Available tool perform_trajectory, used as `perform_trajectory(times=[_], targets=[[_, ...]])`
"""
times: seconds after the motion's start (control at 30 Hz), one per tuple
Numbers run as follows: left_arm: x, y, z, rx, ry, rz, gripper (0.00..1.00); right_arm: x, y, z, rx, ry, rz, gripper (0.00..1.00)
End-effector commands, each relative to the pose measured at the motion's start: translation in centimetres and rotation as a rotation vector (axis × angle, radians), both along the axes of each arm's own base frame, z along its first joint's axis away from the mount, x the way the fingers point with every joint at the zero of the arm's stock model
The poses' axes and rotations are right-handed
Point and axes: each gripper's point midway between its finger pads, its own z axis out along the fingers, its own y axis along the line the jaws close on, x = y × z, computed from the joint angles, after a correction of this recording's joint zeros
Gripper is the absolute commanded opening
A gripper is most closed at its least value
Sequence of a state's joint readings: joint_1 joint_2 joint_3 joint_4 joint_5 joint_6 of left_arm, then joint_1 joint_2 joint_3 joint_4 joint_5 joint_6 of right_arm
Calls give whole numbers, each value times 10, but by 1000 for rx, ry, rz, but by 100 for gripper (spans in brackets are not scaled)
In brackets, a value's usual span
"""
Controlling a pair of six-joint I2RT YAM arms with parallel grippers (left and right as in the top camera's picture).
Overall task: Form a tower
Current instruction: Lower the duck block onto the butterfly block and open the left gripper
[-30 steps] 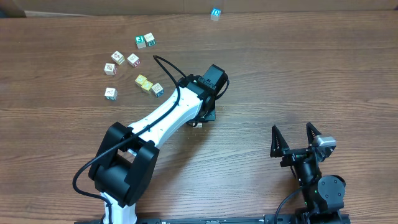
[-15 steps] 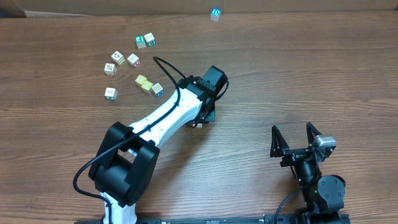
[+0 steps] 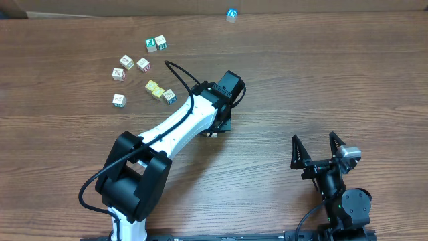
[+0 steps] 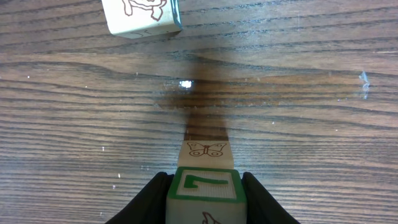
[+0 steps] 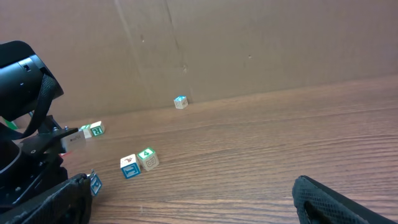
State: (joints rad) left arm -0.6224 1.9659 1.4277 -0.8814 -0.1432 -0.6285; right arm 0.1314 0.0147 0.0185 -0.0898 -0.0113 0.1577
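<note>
In the left wrist view the tower (image 4: pixel 206 151) is a narrow column of cream cubes standing on the wooden table. Its lower cube shows a butterfly face. Its top cube (image 4: pixel 205 186) shows a green-framed face, and my left gripper (image 4: pixel 205 178) is opening to let go of it, with a black finger at each side. Overhead, the left arm (image 3: pixel 194 117) reaches to mid-table and hides the column beneath its wrist. Near the front right my right gripper (image 3: pixel 313 138) stands open with nothing in it. Its fingers (image 5: pixel 348 199) sit at the bottom corners of its own view.
Several loose cubes (image 3: pixel 143 64) lie scattered at the back left, two yellowish ones (image 3: pixel 155 89) nearest the left arm. A lone blue-topped cube (image 3: pixel 231 15) sits by the far cardboard wall (image 5: pixel 249 50). Another cube (image 4: pixel 142 15) lies just beyond the column.
</note>
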Motion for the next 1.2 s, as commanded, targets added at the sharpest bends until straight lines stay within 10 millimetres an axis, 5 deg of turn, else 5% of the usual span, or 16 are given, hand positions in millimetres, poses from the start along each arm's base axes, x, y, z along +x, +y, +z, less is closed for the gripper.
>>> perform_trajectory(times=[0.0,0.23,0.57,1.17], targets=[[-4,2,-8,21,9,1,31,0,-1,-1,6,-6,-2,100],[-4,2,-8,21,8,1,31,0,-1,-1,6,-6,-2,100],[-6,0,-9,8,18,-1,47,0,-1,-1,6,-6,-2,100],[-8,-1,-9,2,28,-2,47,0,-1,-1,6,-6,-2,100]])
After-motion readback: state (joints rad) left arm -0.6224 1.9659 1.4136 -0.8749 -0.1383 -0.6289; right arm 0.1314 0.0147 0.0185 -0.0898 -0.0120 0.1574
